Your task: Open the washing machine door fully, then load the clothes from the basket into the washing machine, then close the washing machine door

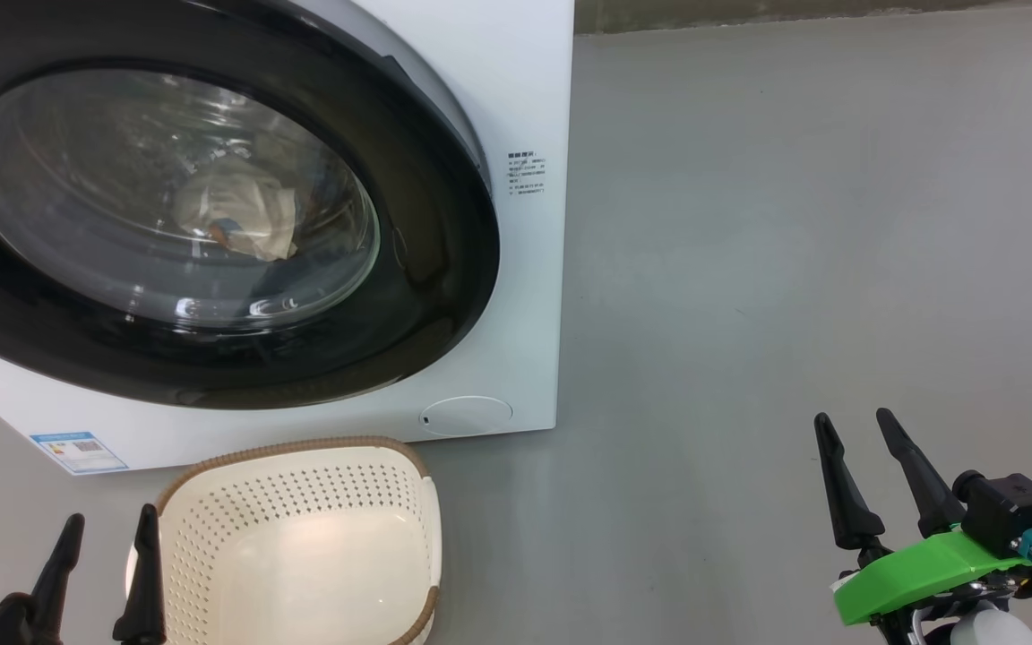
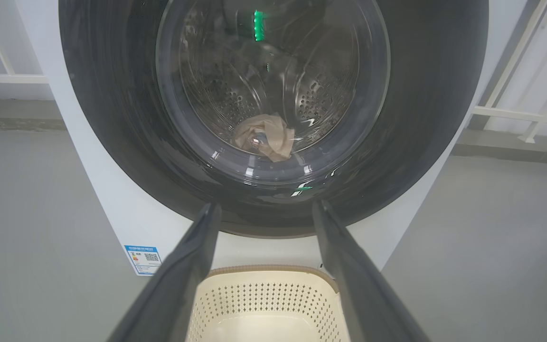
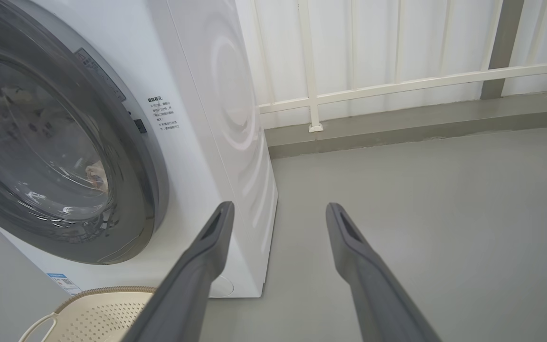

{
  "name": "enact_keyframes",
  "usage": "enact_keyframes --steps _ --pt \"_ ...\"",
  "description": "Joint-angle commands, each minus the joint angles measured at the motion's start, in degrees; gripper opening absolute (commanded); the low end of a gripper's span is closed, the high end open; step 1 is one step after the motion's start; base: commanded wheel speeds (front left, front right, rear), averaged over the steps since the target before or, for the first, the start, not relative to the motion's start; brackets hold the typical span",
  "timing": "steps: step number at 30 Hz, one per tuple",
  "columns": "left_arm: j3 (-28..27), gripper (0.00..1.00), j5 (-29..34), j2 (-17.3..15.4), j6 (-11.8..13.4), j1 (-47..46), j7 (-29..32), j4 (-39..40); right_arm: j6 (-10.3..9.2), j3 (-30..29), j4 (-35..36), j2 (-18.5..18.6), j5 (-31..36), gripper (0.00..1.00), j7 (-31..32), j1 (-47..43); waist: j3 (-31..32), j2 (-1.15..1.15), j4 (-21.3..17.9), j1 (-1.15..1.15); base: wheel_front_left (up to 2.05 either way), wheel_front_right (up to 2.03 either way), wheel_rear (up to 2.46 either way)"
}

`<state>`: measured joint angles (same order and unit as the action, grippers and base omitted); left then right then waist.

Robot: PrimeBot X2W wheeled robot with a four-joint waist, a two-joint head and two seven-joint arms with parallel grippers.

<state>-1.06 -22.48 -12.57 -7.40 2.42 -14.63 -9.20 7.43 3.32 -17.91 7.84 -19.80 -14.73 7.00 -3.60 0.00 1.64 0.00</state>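
**Edges, Glare and Fine Print Hid Much**

In the head view the washing machine door (image 1: pixel 444 269) ran off the left and top edges, and the washing machine (image 1: pixel 516 81) lost its top. Behind the glass the clothes (image 1: pixel 234 219) were a pale crumpled heap dulled by reflections, and the number of garments could not be told. The bottom edge cut off the near end of the basket (image 1: pixel 292 446) and everything below the fingers of the left gripper (image 1: pixel 113 515). The blue label sticker (image 1: pixel 79 451) and the black lettering (image 1: pixel 526 173) were too small to read.
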Motion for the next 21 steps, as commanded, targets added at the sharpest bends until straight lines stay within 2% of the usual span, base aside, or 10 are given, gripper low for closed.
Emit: enact_keyframes --steps 1,15,16,21 --pt "-2.2 1.00 0.0 -1.2 -0.1 -1.4 -0.4 1.3 0.06 1.3 1.6 0.6 -0.8 1.00 -0.3 0.0 0.0 0.00 0.0 0.00 0.00 0.00 0.00" --pt "-2.6 1.00 0.1 -1.0 -0.1 -1.4 -0.4 1.2 0.06 1.2 1.7 0.4 -0.6 1.00 -0.3 0.1 -0.1 0.00 0.2 0.00 0.00 0.00 0.00" --pt "-0.3 0.00 0.0 0.1 0.0 0.0 0.0 0.0 0.00 0.0 0.1 0.0 0.0 0.00 0.0 0.0 -0.1 0.00 0.2 0.00 0.00 0.00 0.00" --pt "0.9 0.00 -0.1 3.1 0.0 0.3 0.1 -3.1 0.00 0.5 -3.4 -1.0 0.0 0.00 0.1 -1.8 -0.1 0.00 0.2 0.00 0.00 0.00 0.00"
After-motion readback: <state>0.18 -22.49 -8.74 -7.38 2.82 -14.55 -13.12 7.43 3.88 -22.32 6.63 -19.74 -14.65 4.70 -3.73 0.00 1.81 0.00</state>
